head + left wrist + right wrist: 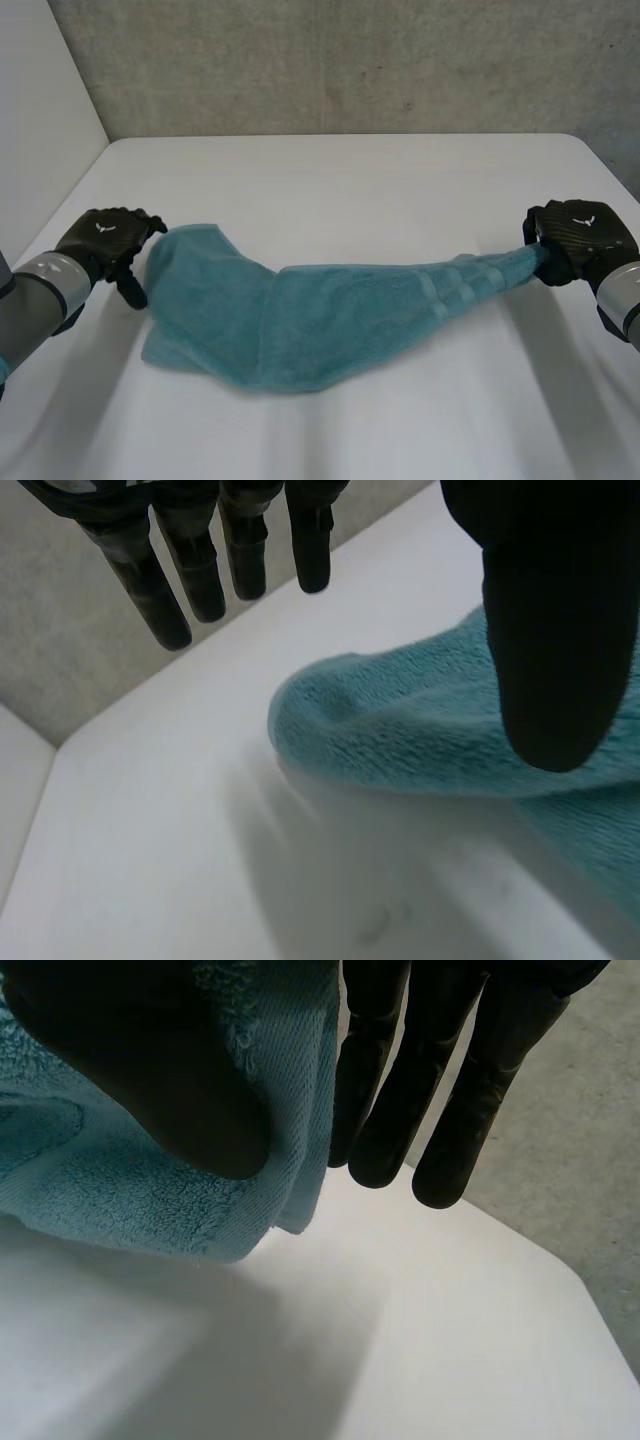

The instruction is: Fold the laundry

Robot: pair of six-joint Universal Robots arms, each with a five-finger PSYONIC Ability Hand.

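Teal towel (300,320) lies bunched across white table (350,180), drawn out toward right. Right hand (575,235) pinches towel's right end between thumb and straight fingers, end lifted off table. Left hand (105,238) just beside towel's left edge, fingers straight, holding nothing.

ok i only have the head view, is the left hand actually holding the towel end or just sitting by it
observer: not holding. In the left wrist view the left hand has its fingers straight and clear of the towel, with bare table between them.
operator: and the right, real grip or just draped
observer: real grip. The right wrist view shows the right hand pinching the towel's hemmed end between thumb and straight fingers.
operator: is that end off the table
observer: yes, it hangs above the table with its shadow below it.
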